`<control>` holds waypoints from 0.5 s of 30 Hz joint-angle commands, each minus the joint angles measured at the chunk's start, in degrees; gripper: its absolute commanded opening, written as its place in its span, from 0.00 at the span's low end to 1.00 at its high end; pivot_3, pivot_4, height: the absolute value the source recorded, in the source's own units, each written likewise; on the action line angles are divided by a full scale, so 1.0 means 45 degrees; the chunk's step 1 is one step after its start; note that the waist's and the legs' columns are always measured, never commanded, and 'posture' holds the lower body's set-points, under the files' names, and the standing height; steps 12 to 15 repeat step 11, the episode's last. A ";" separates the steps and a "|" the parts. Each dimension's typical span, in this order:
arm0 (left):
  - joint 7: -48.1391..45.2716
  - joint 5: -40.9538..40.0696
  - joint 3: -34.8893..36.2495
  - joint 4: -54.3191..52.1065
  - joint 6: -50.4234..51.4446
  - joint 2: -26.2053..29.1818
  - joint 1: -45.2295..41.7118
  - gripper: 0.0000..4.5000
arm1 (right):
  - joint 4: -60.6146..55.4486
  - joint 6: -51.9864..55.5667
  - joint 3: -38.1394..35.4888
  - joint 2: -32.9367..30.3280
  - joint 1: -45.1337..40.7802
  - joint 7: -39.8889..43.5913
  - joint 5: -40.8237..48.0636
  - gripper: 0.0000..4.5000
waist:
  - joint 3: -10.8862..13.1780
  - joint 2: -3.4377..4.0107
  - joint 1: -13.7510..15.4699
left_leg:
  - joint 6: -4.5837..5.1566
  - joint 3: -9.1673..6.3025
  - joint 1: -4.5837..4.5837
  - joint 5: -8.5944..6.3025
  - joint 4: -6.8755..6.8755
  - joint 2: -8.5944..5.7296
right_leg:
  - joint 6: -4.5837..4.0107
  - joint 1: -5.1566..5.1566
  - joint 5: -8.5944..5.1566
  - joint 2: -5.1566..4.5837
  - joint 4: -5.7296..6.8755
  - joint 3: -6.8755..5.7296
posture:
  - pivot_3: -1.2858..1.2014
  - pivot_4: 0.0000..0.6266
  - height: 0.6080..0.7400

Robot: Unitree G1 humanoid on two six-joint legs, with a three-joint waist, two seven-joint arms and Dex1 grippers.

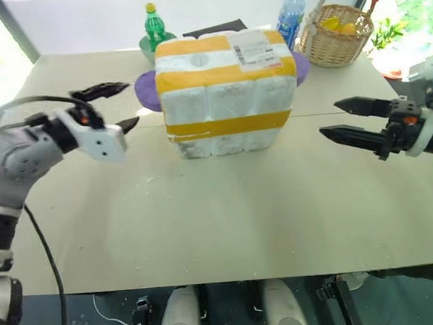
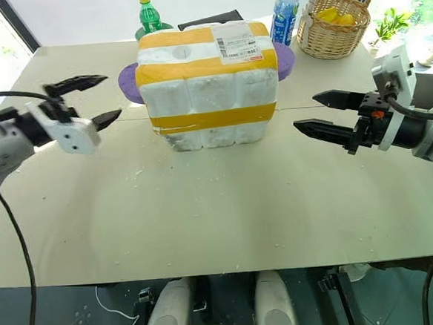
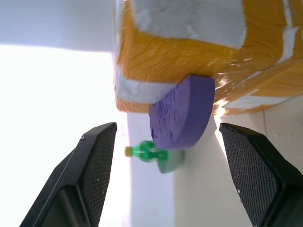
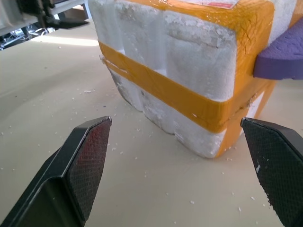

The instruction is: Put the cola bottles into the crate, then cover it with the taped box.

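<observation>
The taped box (image 1: 226, 91), white foam with yellow-orange tape, a shipping label on top and a purple piece (image 3: 182, 113) at its side, stands in the middle of the table (image 1: 220, 214). A second yellow band (image 4: 165, 85) circles its lower part; I cannot tell whether that part is the crate. The cola bottles are hidden. My left gripper (image 1: 129, 105) hovers open to the left of the box, level, apart from it, holding nothing. My right gripper (image 1: 329, 119) hovers open to the right of the box, also empty and apart from it.
Behind the box are a green soda bottle (image 1: 154, 22), a black box (image 1: 215, 30) and a blue-capped water bottle (image 1: 291, 12). A wicker basket (image 1: 335, 34) with yellow things sits at the back right. Foam crumbs dot the tabletop.
</observation>
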 commanded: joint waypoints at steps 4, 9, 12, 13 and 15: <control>-0.5646 -1.0152 0.3570 -0.1616 1.3226 0.1734 0.1555 0.80 | 0.1279 -0.0721 0.0769 -0.0611 -0.0835 0.1172 -0.0717 1.00 | 0.0007 -0.0008 -0.0093 | 0.0005 -0.0014 0.0014 -0.0003 -0.0001 0.0005 | 0.0000 0.0003 -0.0006 0.0011 0.0003 -0.0003 | 0.52 0.24 1.00; -0.8240 -1.1884 0.4425 -0.1362 1.6066 0.3071 0.1090 0.80 | 0.2291 -0.0935 0.1738 -0.0703 -0.2024 0.2115 -0.1178 1.00 | 0.0005 0.0004 -0.0066 | 0.0006 -0.0019 0.0020 -0.0004 -0.0005 -0.0005 | 0.0010 0.0010 -0.0020 0.0012 -0.0001 -0.0001 | 0.52 0.24 1.00; -0.8921 -1.1497 0.4194 -0.1130 1.5870 0.3373 0.0743 0.80 | 0.2658 -0.1076 0.2288 -0.0571 -0.2646 0.2460 -0.1447 1.00 | 0.0005 0.0006 -0.0062 | 0.0005 -0.0017 0.0023 -0.0004 -0.0007 -0.0008 | 0.0006 0.0009 -0.0022 0.0017 0.0001 -0.0002 | 0.52 0.24 1.00; -0.8921 -1.1497 0.4194 -0.1130 1.5870 0.3373 0.0743 0.80 | 0.2658 -0.1076 0.2288 -0.0571 -0.2646 0.2460 -0.1447 1.00 | 0.0005 0.0006 -0.0062 | 0.0005 -0.0017 0.0023 -0.0004 -0.0007 -0.0008 | 0.0006 0.0009 -0.0022 0.0017 0.0001 -0.0002 | 0.52 0.24 1.00; -0.8921 -1.1497 0.4194 -0.1130 1.5870 0.3373 0.0743 0.80 | 0.2658 -0.1076 0.2288 -0.0571 -0.2646 0.2460 -0.1447 1.00 | 0.0005 0.0006 -0.0062 | 0.0005 -0.0017 0.0023 -0.0004 -0.0007 -0.0008 | 0.0006 0.0009 -0.0022 0.0017 0.0001 -0.0002 | 0.52 0.24 1.00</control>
